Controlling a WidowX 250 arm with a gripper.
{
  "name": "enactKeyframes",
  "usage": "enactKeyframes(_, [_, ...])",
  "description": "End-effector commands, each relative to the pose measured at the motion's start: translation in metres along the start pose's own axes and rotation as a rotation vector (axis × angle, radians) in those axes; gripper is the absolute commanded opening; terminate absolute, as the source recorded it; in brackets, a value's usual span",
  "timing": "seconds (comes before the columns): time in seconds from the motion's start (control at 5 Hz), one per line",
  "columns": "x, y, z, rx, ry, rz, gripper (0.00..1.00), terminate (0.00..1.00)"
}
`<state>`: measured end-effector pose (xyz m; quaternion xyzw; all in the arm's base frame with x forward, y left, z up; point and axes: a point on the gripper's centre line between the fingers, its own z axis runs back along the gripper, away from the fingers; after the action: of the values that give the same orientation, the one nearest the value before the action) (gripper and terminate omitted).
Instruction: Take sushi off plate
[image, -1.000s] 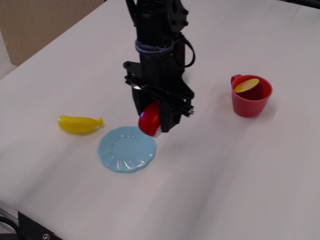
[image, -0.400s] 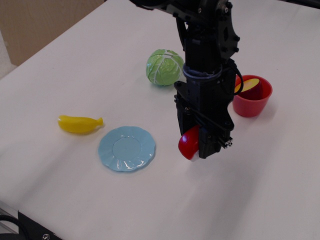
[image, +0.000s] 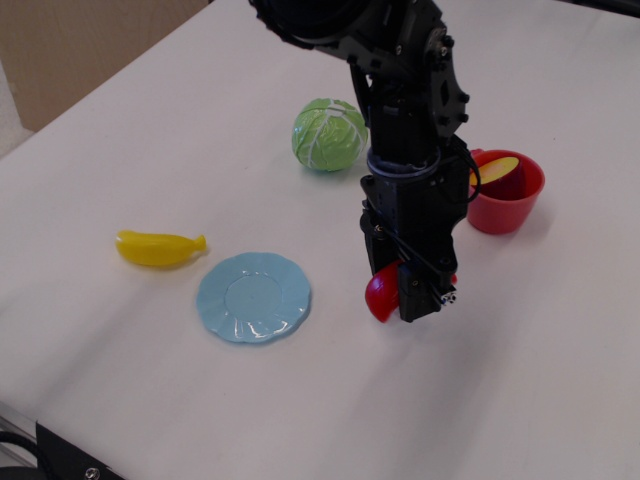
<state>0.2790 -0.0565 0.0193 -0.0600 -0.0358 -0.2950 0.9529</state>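
My gripper (image: 398, 296), jaws clamped on the sushi (image: 383, 295), holds it low over the table (image: 520, 380), right of the plate (image: 254, 297) and apart from it. Beyond: cabbage (image: 328, 134), banana (image: 158, 248), red cup (image: 505, 190).

Bright even light, soft faint shadows on the white table (image: 520, 380), slightly soft focus, no glare

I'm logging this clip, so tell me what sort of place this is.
Probably a lab tabletop set up for robot practice, not a real kitchen: a plain white table carries only toy food, a banana and cabbage, while the gripper holds toy sushi beside an empty plate.
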Motion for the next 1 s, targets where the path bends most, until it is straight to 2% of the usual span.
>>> enactKeyframes(0.0, [0.012, 0.008, 0.003, -0.025, -0.156, -0.047, 1.0, 0.0])
enactKeyframes(0.2, [0.016, 0.01, 0.003, -0.008, -0.16, -0.063, 1.0, 0.0])
enactKeyframes(0.6, [0.006, 0.012, 0.018, 0.079, -0.172, -0.021, 1.0, 0.0])
enactKeyframes(0.8, [-0.006, 0.015, 0.052, 0.19, -0.183, 0.071, 1.0, 0.0])
